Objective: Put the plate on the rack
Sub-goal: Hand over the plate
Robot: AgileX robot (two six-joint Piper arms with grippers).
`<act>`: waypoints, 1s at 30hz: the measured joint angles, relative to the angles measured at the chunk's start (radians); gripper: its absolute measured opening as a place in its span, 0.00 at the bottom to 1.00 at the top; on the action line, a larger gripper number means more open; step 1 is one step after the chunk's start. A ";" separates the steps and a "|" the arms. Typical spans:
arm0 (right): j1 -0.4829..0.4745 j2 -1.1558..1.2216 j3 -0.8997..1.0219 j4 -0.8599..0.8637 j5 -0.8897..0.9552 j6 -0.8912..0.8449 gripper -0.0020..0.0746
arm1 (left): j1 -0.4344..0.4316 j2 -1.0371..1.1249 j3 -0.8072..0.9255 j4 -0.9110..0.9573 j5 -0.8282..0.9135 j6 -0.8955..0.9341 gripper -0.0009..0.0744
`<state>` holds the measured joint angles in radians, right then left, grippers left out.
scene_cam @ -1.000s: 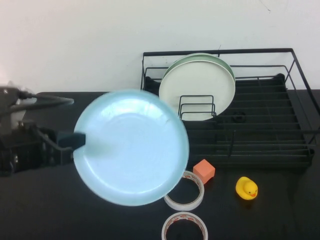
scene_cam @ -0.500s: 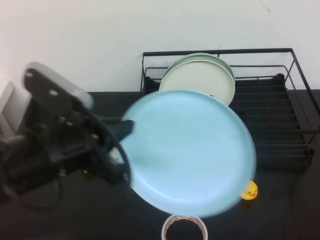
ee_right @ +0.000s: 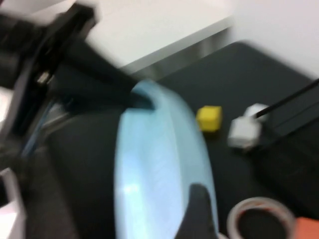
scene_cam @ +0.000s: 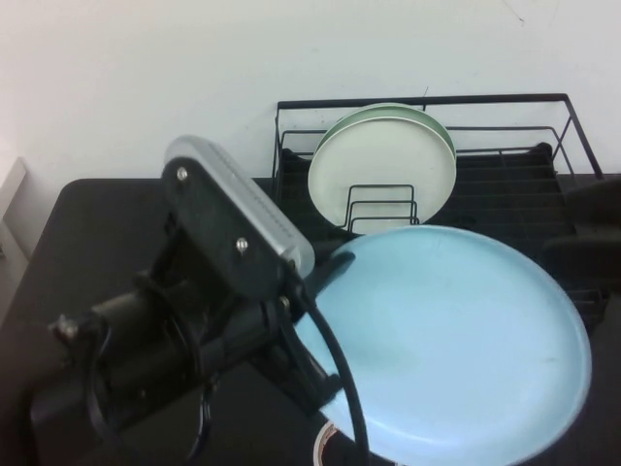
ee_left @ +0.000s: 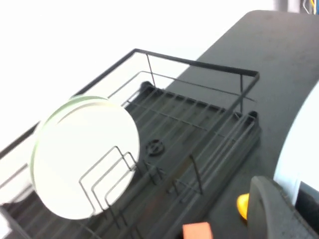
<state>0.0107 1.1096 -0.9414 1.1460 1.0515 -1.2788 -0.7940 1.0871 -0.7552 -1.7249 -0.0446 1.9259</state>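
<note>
Plate (scene_cam: 456, 340) carriage is the step in hand: the left gripper (scene_cam: 325, 272) pinches the plate's near-left rim, its dark fingers clamped over the edge, and holds the plate in the air, roughly flat and high in front of the rack (scene_cam: 582, 155). The right gripper (ee_right: 199, 209) sits near the plate's far edge; only one dark finger shows in the right wrist view, but it is spread. In the rack, pale plates (scene_cam: 383, 165) already stand upright against the dividers (scene_cam: 381, 206), with bare wire to their right. Next, I judge, the plate must be tipped on edge, carried over the front rail and lowered into a free slot beside the pale plates without knocking them.
</note>
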 joint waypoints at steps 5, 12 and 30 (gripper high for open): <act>0.011 0.074 0.000 0.002 0.096 -0.024 0.71 | -0.002 0.000 -0.032 0.001 -0.028 0.011 0.03; 0.118 0.094 -0.002 -0.043 0.112 -0.046 0.71 | -0.001 0.000 -0.053 0.001 -0.054 0.030 0.03; 0.141 0.096 -0.002 -0.047 0.034 -0.050 0.43 | -0.005 0.004 -0.062 -0.009 0.075 0.022 0.02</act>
<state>0.1513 1.2058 -0.9430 1.0987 1.0855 -1.3289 -0.7988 1.0908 -0.8170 -1.7335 0.0302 1.9481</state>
